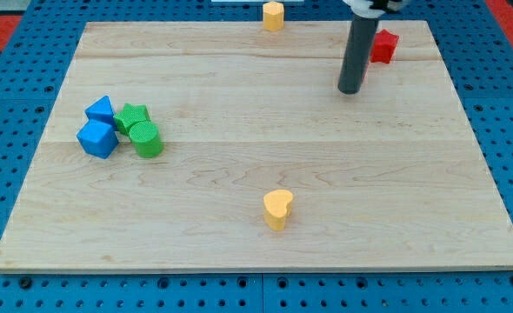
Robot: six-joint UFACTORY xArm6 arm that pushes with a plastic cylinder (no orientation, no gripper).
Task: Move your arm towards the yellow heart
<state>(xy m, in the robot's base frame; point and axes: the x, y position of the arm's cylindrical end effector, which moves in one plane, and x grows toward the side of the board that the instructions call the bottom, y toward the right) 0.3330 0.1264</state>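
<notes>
Standing on the board: my tip [351, 90] rests at the view's upper right, the dark rod rising straight up out of the view's top.
Tool state: a plain rod with nothing to spread or press together; the tip touches no block.
Yellow heart [277, 209]: low on the wooden board [265, 139], a little right of the middle, alone, well apart from my tip and down to the view's left of it.
In the way: bare wood lies between my tip and the yellow heart; no block sits on that line.
Red block [383, 45]: just to the view's right of the rod and above my tip, near the board's top edge; its shape is partly hidden by the rod.
Yellow block [274, 15]: at the board's top edge, left of the rod; looks many-sided, exact shape unclear.
Left cluster: blue triangle [101, 109], blue cube [97, 138], green star [132, 116] and green cylinder [145, 139] huddle together, touching or nearly so, far off at the view's left.
Surround: a blue perforated table [4, 104] frames the board.
Writing: none that can be read.
</notes>
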